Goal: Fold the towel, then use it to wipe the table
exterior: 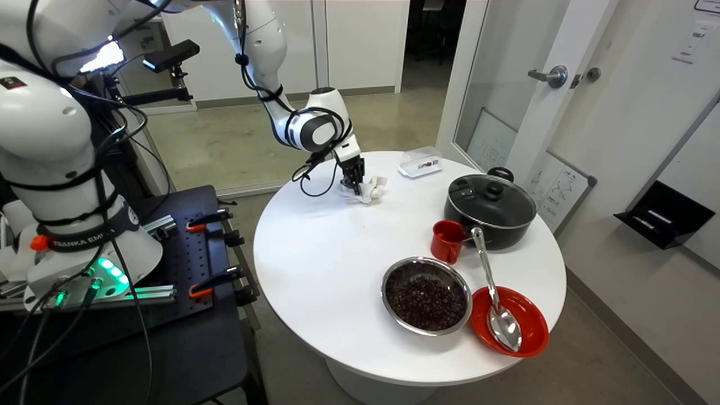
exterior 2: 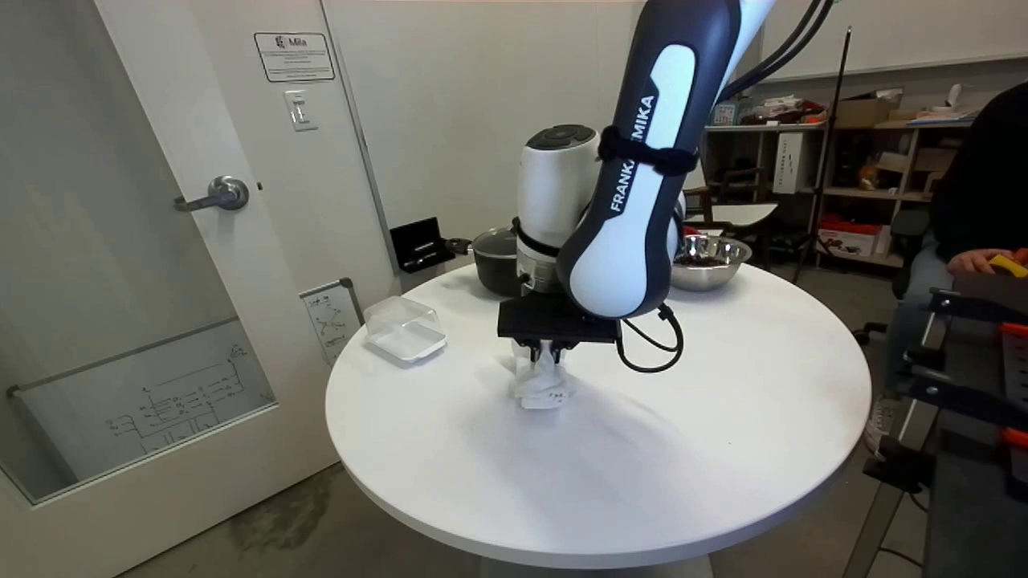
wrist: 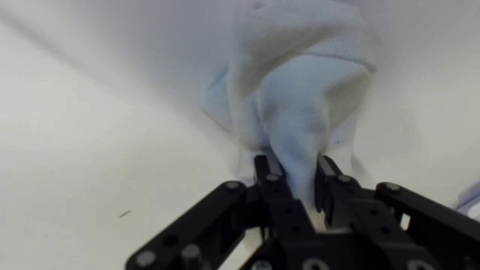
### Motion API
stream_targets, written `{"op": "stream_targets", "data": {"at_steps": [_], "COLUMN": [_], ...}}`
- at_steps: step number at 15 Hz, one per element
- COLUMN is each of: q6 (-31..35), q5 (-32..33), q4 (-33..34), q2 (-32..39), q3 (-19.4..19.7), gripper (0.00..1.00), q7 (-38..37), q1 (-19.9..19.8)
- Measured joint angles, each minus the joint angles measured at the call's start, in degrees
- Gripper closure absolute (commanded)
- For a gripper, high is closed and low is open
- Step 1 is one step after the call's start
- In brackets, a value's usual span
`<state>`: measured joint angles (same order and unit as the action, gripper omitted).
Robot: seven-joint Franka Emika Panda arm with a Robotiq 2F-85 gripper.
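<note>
The white towel [exterior: 374, 190] is a small crumpled bundle on the white round table [exterior: 320, 259]. It also shows in an exterior view [exterior 2: 543, 393] and at the top middle of the wrist view [wrist: 296, 93]. My gripper [wrist: 294, 165] points down, with a bunched part of the towel squeezed between its two black fingers. The rest of the towel spreads out beyond the fingertips and appears to touch the table. The gripper shows in both exterior views [exterior: 354, 183] [exterior 2: 548, 352]. A small dark speck [wrist: 125, 214] lies on the table in the wrist view.
A clear plastic container [exterior: 421, 163] stands near the towel. A black lidded pot [exterior: 490, 208], red mug [exterior: 447, 242], metal bowl [exterior: 426, 298] of dark bits, and red plate [exterior: 534, 332] with a metal spoon [exterior: 503, 326] stand along one side of the table.
</note>
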<state>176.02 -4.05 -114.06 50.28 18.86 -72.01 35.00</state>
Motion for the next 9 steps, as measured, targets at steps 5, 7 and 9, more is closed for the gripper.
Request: {"op": "stream_targets", "data": {"at_steps": [5, 7, 9], "q6": [-0.32, -0.32, -1.41], "q5": [-0.28, -0.45, -0.85], "q4": [2.32, 2.00, 1.19], "q2": [3.47, 4.07, 4.05], "q3": [3.53, 4.69, 6.05], "gripper": [0.95, 0.95, 0.95], "q7": [-0.02, -0.03, -0.20], "q1": [0.45, 0.45, 0.86]}}
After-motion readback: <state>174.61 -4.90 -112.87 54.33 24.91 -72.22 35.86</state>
